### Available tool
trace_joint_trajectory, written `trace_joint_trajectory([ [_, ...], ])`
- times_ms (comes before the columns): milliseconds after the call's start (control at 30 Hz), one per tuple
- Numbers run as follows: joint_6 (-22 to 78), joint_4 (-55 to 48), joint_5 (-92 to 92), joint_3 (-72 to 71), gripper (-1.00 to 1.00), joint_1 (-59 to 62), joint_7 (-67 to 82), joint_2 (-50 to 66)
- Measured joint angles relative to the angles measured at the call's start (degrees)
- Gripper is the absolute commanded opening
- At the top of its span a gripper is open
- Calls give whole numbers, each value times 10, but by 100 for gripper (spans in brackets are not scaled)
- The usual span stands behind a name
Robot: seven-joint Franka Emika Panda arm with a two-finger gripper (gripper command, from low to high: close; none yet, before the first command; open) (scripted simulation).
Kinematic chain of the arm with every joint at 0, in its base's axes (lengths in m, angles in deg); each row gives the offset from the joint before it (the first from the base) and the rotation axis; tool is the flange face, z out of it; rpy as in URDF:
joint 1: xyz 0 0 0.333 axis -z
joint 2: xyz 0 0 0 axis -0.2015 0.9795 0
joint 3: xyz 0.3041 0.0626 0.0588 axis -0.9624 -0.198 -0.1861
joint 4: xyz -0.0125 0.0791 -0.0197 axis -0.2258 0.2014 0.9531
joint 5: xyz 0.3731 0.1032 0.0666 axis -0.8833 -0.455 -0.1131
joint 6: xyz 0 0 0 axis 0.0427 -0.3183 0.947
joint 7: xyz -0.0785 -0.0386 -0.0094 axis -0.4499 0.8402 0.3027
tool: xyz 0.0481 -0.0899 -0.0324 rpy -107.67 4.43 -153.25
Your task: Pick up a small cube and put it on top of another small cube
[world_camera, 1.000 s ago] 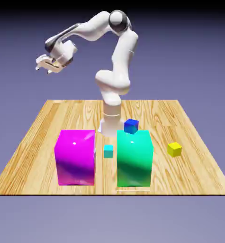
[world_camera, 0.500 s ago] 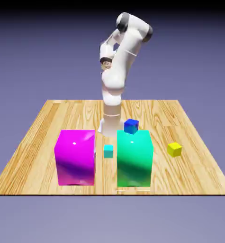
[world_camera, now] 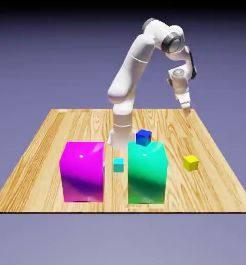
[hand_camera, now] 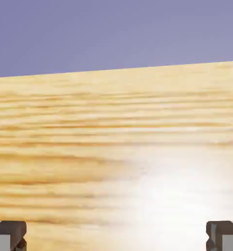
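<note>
The small yellow cube [world_camera: 191, 163] rests on the wooden table [world_camera: 68, 124] at the exterior view's right, beside the big green block [world_camera: 147, 172]. A small blue cube [world_camera: 143, 137] shows just behind that block's top edge. A small cyan cube [world_camera: 118, 165] sits between the green and magenta blocks. My gripper [world_camera: 186, 108] hangs above the table's far right part, well behind the yellow cube and apart from it. In the hand view the two fingertips [hand_camera: 8, 235] stand wide apart with only wood grain between them: open and empty.
The big magenta block [world_camera: 82, 171] stands at the front left, the green one at front middle. The robot's base [world_camera: 121, 135] rises just left of the blue cube. In the hand view the table's edge [hand_camera: 116, 71] runs across against the backdrop.
The arm has swung from the exterior view's far left, past the middle, over to the right, and the hand has come down toward the table. The cubes and blocks stayed put.
</note>
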Motion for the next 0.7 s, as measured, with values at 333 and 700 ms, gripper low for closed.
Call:
trace_joint_trajectory([
  [333,-44,-42,-191,208,0,187,138,13],
  [700,19,-70,-162,387,-100,134,76,-70],
])
